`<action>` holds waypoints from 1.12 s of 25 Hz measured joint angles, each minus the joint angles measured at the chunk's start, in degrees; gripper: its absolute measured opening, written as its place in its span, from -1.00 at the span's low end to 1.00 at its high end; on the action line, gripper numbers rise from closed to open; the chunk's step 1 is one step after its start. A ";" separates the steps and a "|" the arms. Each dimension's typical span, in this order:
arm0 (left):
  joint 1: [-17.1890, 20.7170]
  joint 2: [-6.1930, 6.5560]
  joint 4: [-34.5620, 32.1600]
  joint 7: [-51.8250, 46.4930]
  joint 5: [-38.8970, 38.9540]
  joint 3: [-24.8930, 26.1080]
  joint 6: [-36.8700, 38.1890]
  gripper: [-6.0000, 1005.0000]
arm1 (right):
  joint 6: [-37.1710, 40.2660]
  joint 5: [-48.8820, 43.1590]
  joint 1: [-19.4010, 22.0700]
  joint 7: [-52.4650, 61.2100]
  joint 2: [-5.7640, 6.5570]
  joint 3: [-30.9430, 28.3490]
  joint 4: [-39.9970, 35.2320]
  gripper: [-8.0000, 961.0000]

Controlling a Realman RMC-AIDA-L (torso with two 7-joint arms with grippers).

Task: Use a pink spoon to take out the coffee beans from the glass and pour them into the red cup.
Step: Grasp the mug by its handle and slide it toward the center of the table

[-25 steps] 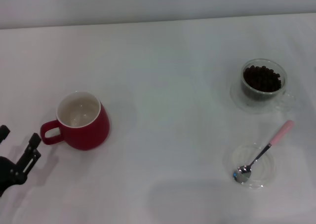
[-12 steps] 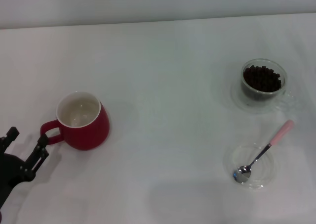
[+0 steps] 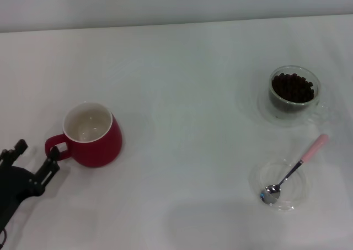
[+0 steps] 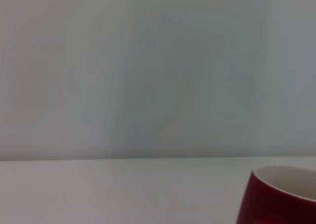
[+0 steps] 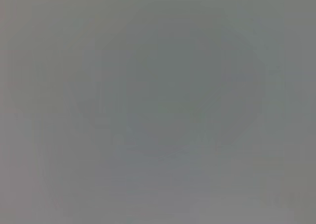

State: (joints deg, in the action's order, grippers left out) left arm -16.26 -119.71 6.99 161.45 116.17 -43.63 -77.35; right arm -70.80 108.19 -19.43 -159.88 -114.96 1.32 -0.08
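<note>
- The pink spoon [image 3: 294,169] lies slantwise: its shiny metal bowl rests in a flat clear dish [image 3: 278,185] on my right near side, and its thin neck and pale pink handle run up and away to the right, over the dish's rim, with the handle tip pointing toward the glass [image 3: 293,92].
- The glass is a small, clear, thick-walled round cup, farther back on the right, standing apart from the spoon's handle tip.
- The coffee beans [image 3: 293,87] fill it as a dark, glossy heap of small ovals.
- The red cup [image 3: 92,134] is a rounded, smooth deep red mug with a white inside, upright on my left, with its loop handle turned toward my left gripper [image 3: 34,160].
- My left gripper sits low at the near left, its two dark fingers spread apart and holding nothing, one fingertip just beside the cup's handle.
- My right gripper is out of sight.
- The table [image 3: 182,95] is plain, matte white.
</note>
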 joint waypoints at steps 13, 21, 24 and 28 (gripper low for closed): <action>-0.10 -0.06 0.18 0.00 1.78 1.36 0.22 0.43 | 0.23 -0.10 -0.58 -0.01 0.00 0.00 -0.05 0.58; -0.65 0.00 0.17 -0.01 1.78 1.36 0.67 0.21 | 0.31 -0.09 -0.61 -0.16 0.00 0.00 0.07 0.57; -0.92 0.01 0.15 0.00 1.74 1.36 0.98 0.21 | 0.39 -0.09 -0.59 -0.34 0.00 -0.01 0.28 0.57; -1.41 0.01 0.13 0.00 1.69 1.36 1.72 0.21 | 0.49 -0.09 -0.44 -0.44 0.00 0.00 0.42 0.56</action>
State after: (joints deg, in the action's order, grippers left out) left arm -17.67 -119.70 7.12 161.45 117.86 -42.27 -75.63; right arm -70.31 108.11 -19.87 -160.32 -114.96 1.32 0.34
